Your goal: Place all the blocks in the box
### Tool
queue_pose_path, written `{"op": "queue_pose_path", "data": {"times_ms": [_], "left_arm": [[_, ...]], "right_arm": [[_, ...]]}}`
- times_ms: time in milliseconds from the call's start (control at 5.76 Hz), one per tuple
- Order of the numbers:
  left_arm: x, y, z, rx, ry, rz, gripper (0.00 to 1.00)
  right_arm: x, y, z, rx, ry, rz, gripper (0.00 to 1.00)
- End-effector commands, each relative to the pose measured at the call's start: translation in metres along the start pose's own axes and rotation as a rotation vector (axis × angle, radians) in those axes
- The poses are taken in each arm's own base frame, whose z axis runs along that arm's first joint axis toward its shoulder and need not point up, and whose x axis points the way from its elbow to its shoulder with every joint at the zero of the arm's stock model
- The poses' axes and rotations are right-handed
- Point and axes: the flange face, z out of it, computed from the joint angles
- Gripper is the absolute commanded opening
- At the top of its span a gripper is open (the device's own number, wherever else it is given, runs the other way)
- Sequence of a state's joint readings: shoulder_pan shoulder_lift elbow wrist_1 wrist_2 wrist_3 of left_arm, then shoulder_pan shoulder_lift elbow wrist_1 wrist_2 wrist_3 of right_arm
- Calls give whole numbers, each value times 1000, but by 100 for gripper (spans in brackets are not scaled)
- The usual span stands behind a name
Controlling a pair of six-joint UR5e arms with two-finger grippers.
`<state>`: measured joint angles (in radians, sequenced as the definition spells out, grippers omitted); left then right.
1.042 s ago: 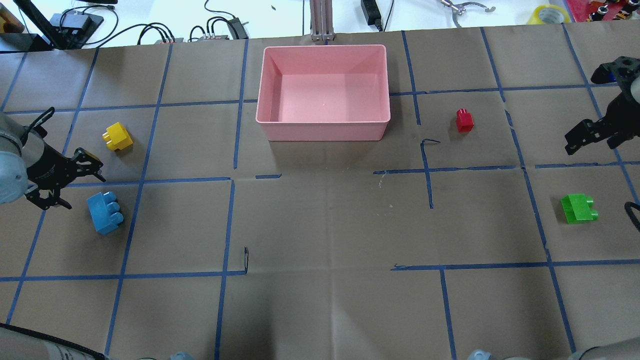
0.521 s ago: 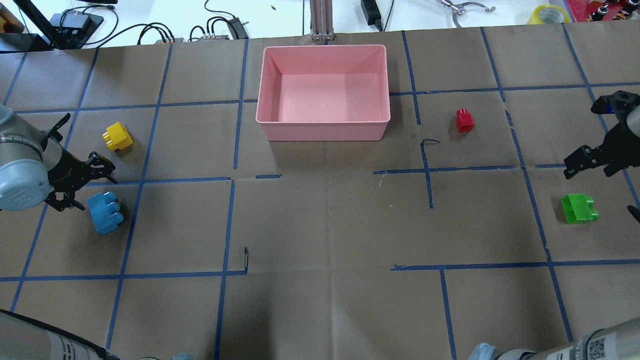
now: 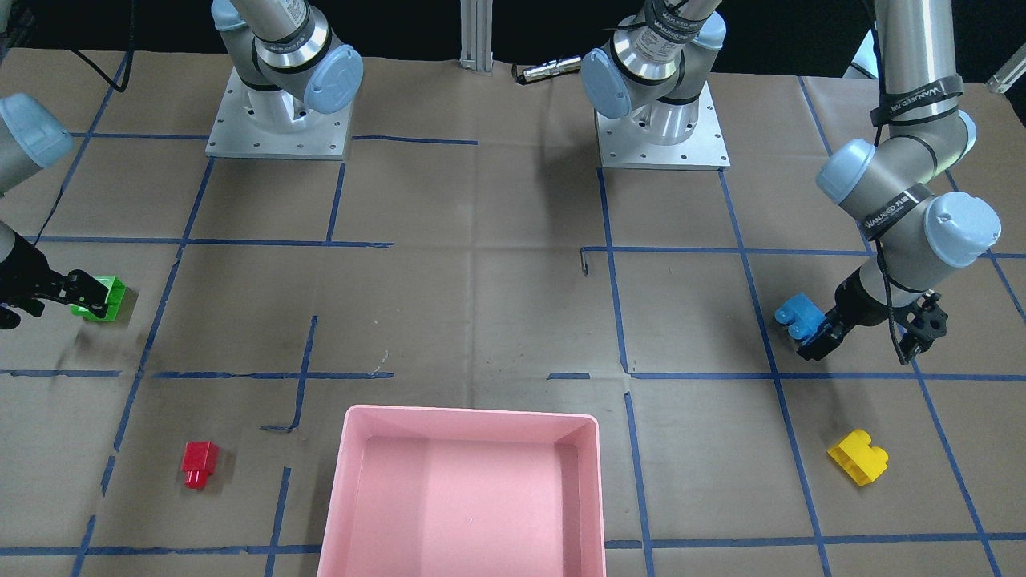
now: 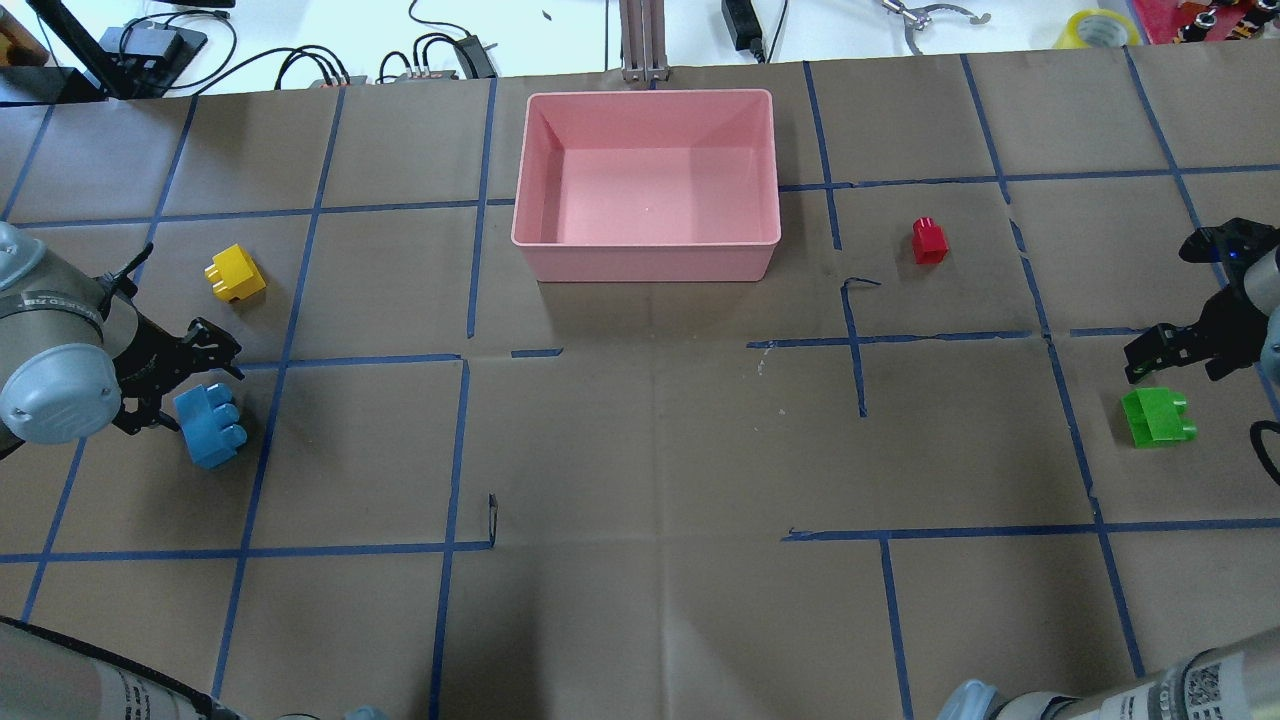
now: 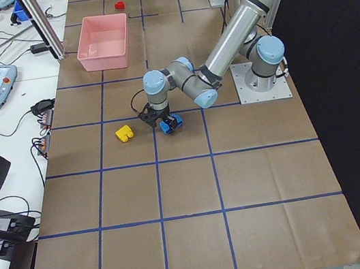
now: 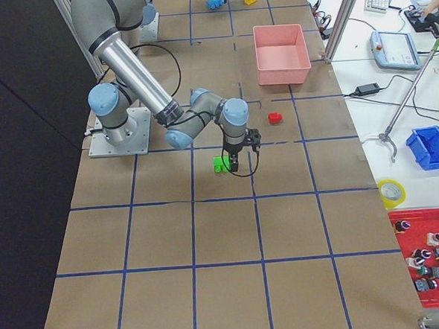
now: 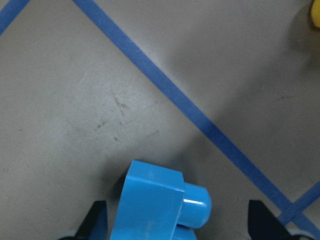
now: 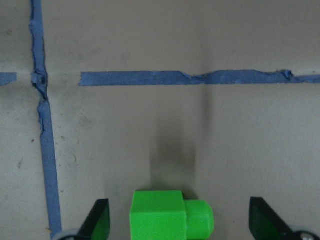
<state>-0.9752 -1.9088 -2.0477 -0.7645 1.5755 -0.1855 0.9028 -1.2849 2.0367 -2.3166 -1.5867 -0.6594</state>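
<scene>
The brown paper-covered surface (image 4: 640,450), lined with blue tape, carried the large pink plastic box (image 4: 645,243), empty, at the middle of the edge farthest from the robot. Near the left edge, the left end effector (image 7: 180,222) stood wide open around the light-blue three-stud brick (image 4: 210,427), which lay skewed and closer to one finger; closing might twist it away or pinch only a stud. Near the right edge, the right end effector (image 8: 182,220), equally wide, hovered above the green two-stud brick (image 4: 1157,417), not yet around it; a shallow grip could slip. The yellow two-stud brick (image 4: 236,272) lay near the left edge, the small red one-stud brick (image 4: 929,241) between box and right edge.
</scene>
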Motion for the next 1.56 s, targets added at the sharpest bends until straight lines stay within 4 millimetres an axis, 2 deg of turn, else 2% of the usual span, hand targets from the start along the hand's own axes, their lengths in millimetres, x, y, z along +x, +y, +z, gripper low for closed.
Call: {"op": "queue_pose_path", "data": {"times_ms": [0, 347, 694, 868, 1042, 1389], "left_arm": [[-4, 11, 11, 15, 1, 3, 99], [-4, 8, 9, 22, 2, 12, 99], [-9, 8, 10, 18, 2, 5, 96], [-13, 6, 11, 15, 1, 3, 85], [-13, 7, 11, 10, 0, 3, 68], [-11, 8, 11, 5, 13, -1, 50]], "right_arm": [[-4, 6, 10, -14, -7, -1, 97], [-2, 6, 22, -36, -16, -2, 97], [2, 11, 24, -47, -20, 6, 98], [1, 13, 27, -58, -26, 5, 98], [2, 18, 29, -82, -10, 6, 98], [2, 20, 29, -93, -2, 3, 98]]}}
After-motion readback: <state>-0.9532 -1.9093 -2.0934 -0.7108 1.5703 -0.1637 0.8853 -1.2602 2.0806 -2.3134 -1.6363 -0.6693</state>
